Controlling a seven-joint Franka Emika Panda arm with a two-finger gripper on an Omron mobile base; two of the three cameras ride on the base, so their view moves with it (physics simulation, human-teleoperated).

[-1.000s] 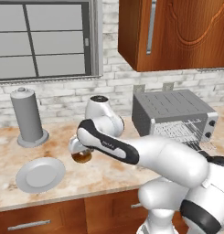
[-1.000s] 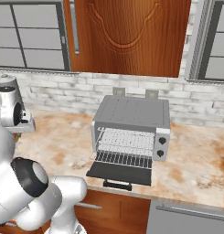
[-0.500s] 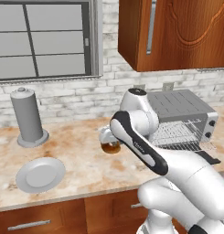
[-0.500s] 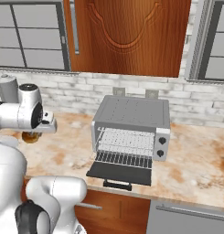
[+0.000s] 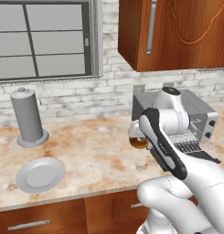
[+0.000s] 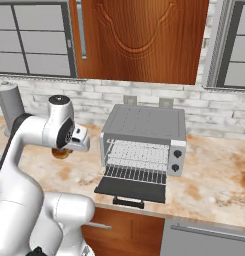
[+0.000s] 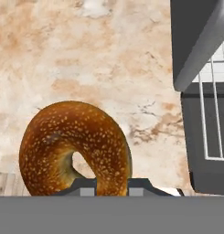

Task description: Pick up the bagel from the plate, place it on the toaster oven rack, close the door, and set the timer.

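Note:
My gripper point(image 7: 111, 186) is shut on the bagel point(image 7: 74, 146), a glossy golden-brown ring with seeds, held above the counter. The bagel point(image 5: 139, 142) hangs just left of the toaster oven point(image 5: 195, 112) in the left base view, and shows under the hand as the bagel point(image 6: 60, 152) in the right base view. The grey plate point(image 5: 40, 174) lies bare at the counter's front left. The oven's door point(image 6: 130, 189) lies open and flat, with the wire rack point(image 6: 138, 173) pulled out above it. The rack point(image 7: 214, 114) and the door point(image 7: 205, 151) sit at the right of the hand view.
A tall grey canister point(image 5: 28, 116) stands at the back left near the brick wall. Wooden cabinets point(image 6: 139, 37) hang above the oven. The oven's knobs point(image 6: 176, 161) are on its right front panel. Marble counter point(image 5: 90, 153) spreads between plate and oven.
The arm has swung right with the bagel, carrying it from above the counter's middle to just beside the oven's left side. The plate stays bare.

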